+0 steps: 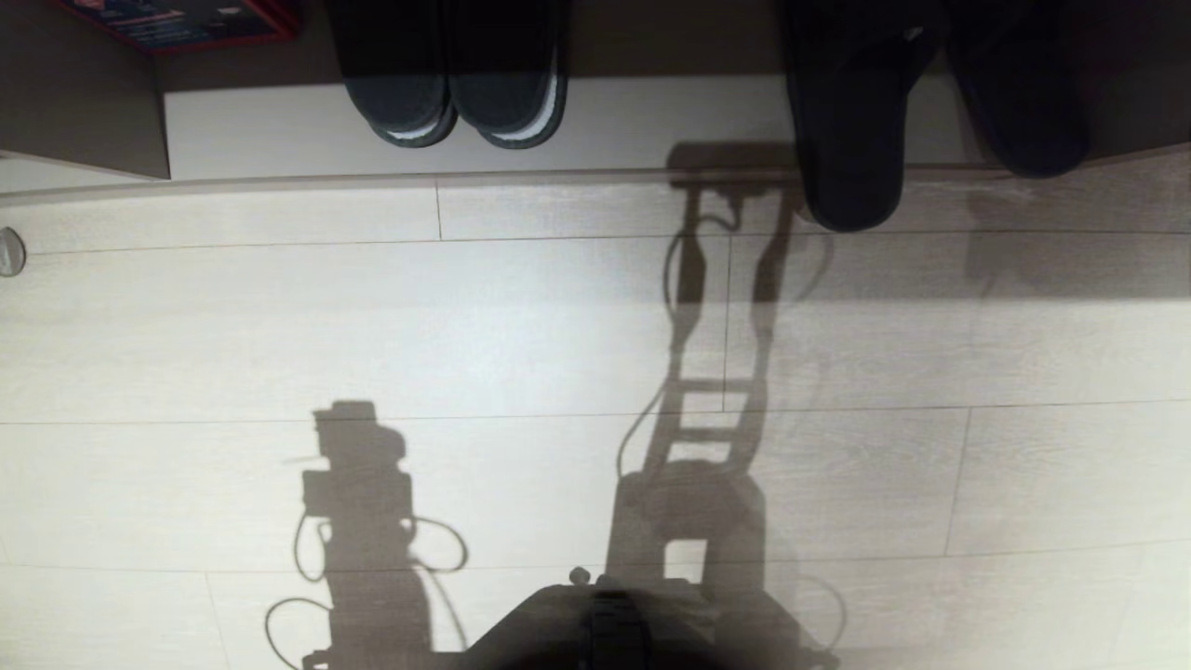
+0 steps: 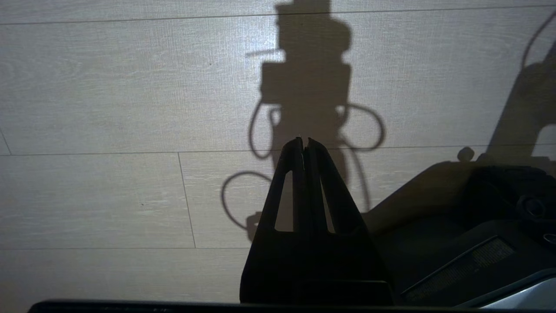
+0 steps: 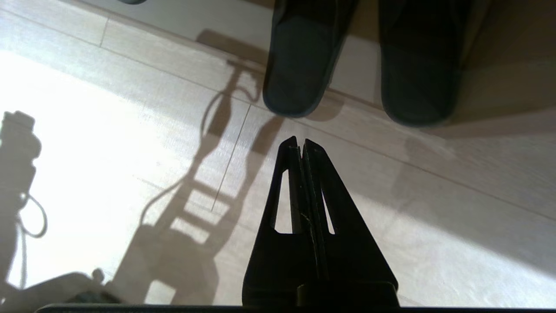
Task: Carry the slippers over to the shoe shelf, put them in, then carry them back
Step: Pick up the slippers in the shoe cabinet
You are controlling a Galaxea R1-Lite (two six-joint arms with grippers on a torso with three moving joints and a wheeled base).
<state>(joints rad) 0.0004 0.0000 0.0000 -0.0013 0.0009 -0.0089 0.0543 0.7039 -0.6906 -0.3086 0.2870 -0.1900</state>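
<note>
Now slippers (image 1: 930,102) sit in the shoe shelf (image 1: 651,121) — heels overhanging.

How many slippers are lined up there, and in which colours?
Dark slippers with white-edged soles: 2
Plain dark slippers: 2
Total: 4

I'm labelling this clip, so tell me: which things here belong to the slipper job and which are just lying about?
Belong to the job:
- slippers, heels overhanging the shelf edge
- shoe shelf
- right claw, shut, empty, short of the slippers

Just lying about:
- black pair with white-edged soles
- red-edged box
- left claw, shut, parked over floor
</note>
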